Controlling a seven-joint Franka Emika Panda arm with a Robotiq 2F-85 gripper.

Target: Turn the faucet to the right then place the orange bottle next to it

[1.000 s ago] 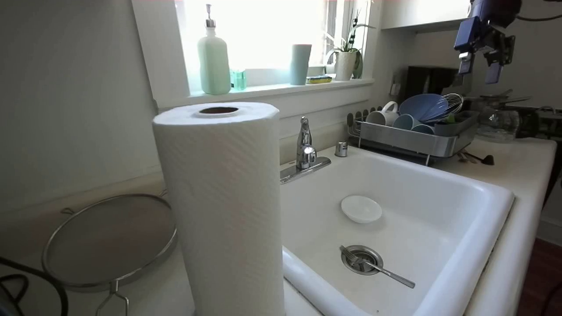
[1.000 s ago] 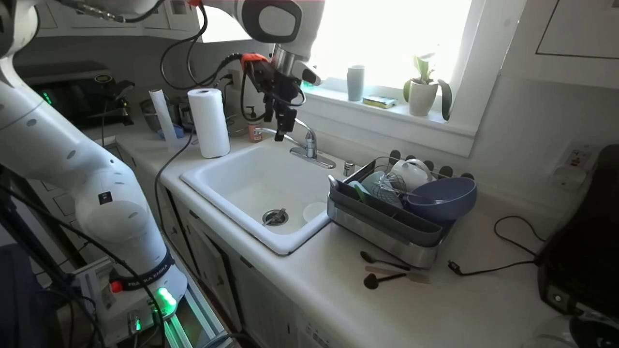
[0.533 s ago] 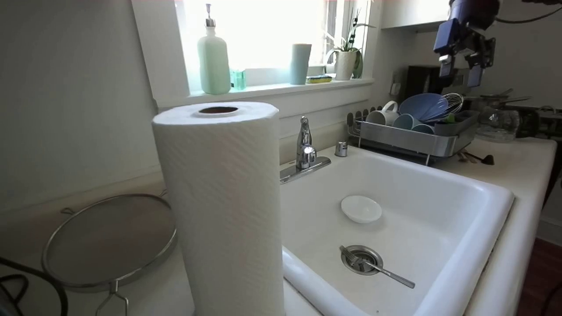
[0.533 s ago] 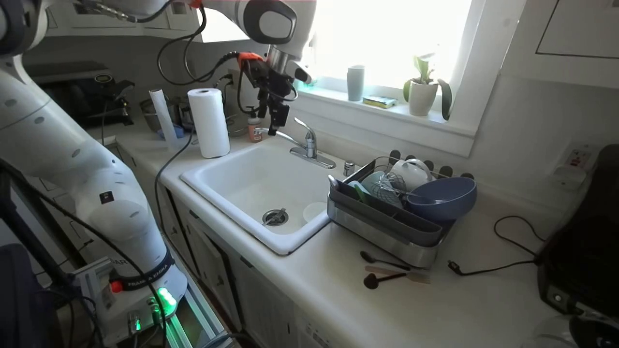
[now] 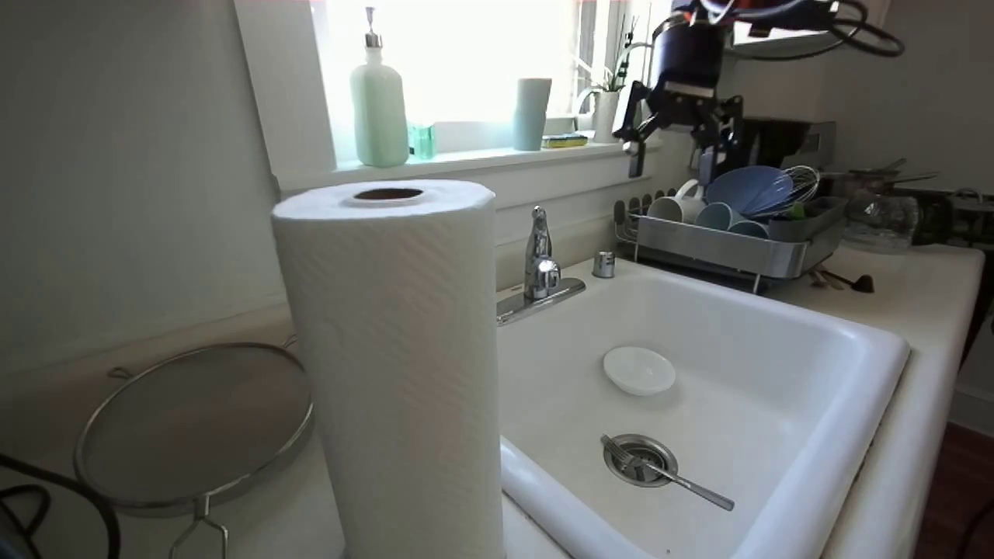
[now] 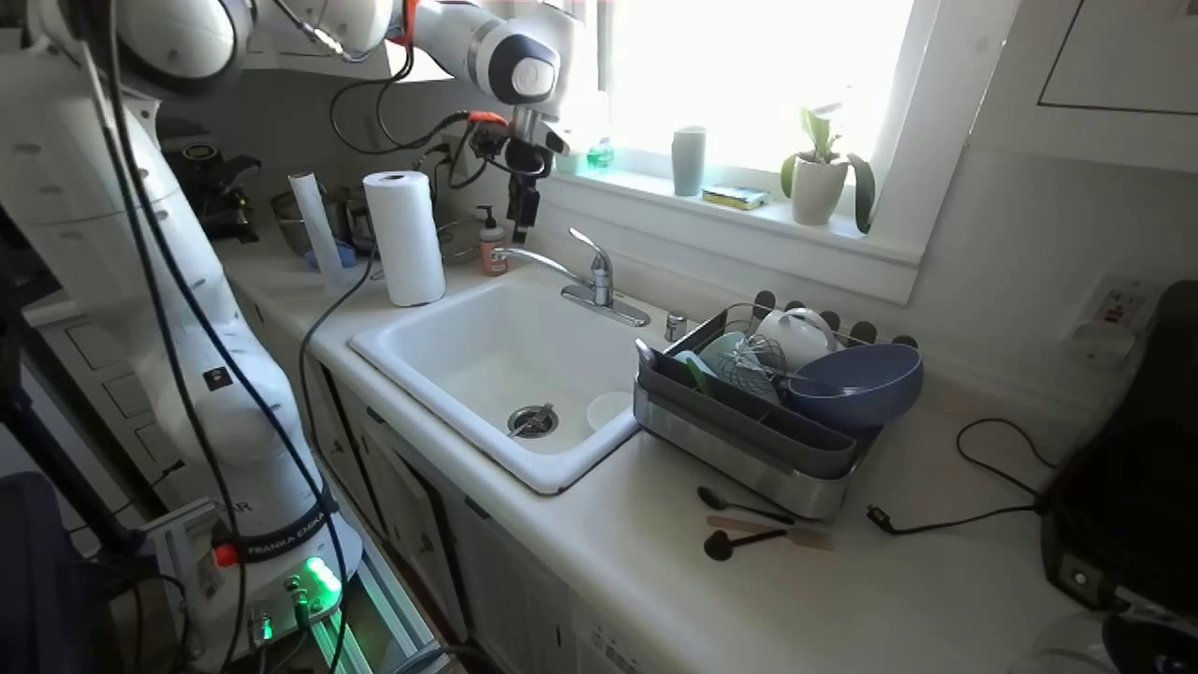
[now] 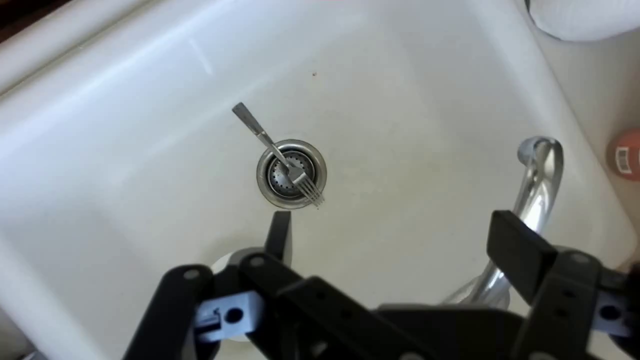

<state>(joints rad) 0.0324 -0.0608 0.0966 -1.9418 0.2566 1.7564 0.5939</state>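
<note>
Hovering over white sink (image 6: 477, 351), hand (image 7: 392, 235) wide; pale counter (image 6: 627, 571) around, bright window (image 6: 749, 75) behind.

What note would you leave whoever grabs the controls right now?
Gripper: open, holding nothing, above the sink.
Faucet: spout pointing to the sink end nearest the paper-towel roll.
Orange bottle: upright on the counter, beyond the spout's tip.
Done: no step I can confirm.
Left to do, it seems: turn the faucet right, then set the bottle beside it.

Arm (image 6: 225, 421) aloft, tool (image 5: 672, 164) downward, fingers (image 7: 520, 255) wide apart.
</note>
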